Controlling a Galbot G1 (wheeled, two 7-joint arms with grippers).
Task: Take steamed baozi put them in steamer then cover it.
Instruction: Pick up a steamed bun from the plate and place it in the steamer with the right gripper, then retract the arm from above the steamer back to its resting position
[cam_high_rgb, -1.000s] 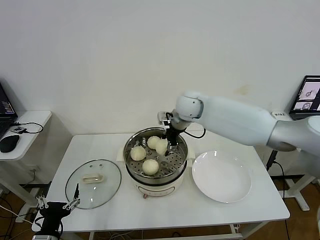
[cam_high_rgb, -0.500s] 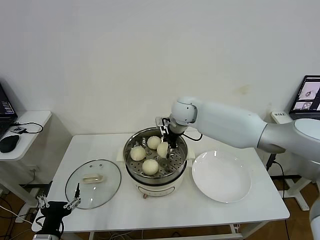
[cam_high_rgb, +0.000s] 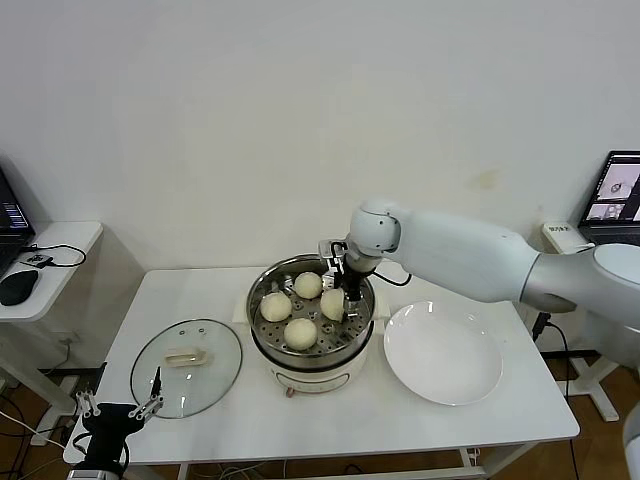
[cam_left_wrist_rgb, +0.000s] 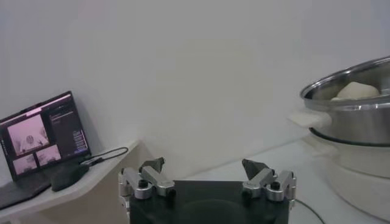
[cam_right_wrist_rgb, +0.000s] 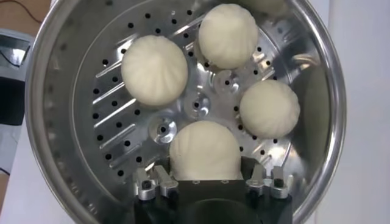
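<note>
Steamed baozi (cam_right_wrist_rgb: 204, 150): four are seated on the steamer (cam_high_rgb: 312, 340) tray. Right gripper (cam_right_wrist_rgb: 204, 182): fingers apart, straddling the nearest bun. Left gripper (cam_left_wrist_rgb: 207, 180): parked, spread wide. Glass cover (cam_high_rgb: 187, 367): unplaced on the table. Risk: bun may be dragged if fingers graze it on withdrawal.

— Where did we find the steamer (cam_high_rgb: 312, 345)?
— At the middle of the table (cam_high_rgb: 505, 405), with four baozi (cam_right_wrist_rgb: 154, 69) in it on its tray.
— And beside it?
— The cover (cam_high_rgb: 186, 366) lay flat on the table to its left, the plate (cam_high_rgb: 443, 352) to its right. Behind the cover's side, off the table, we saw a small desk (cam_high_rgb: 62, 236) with a mouse (cam_high_rgb: 17, 286).
</note>
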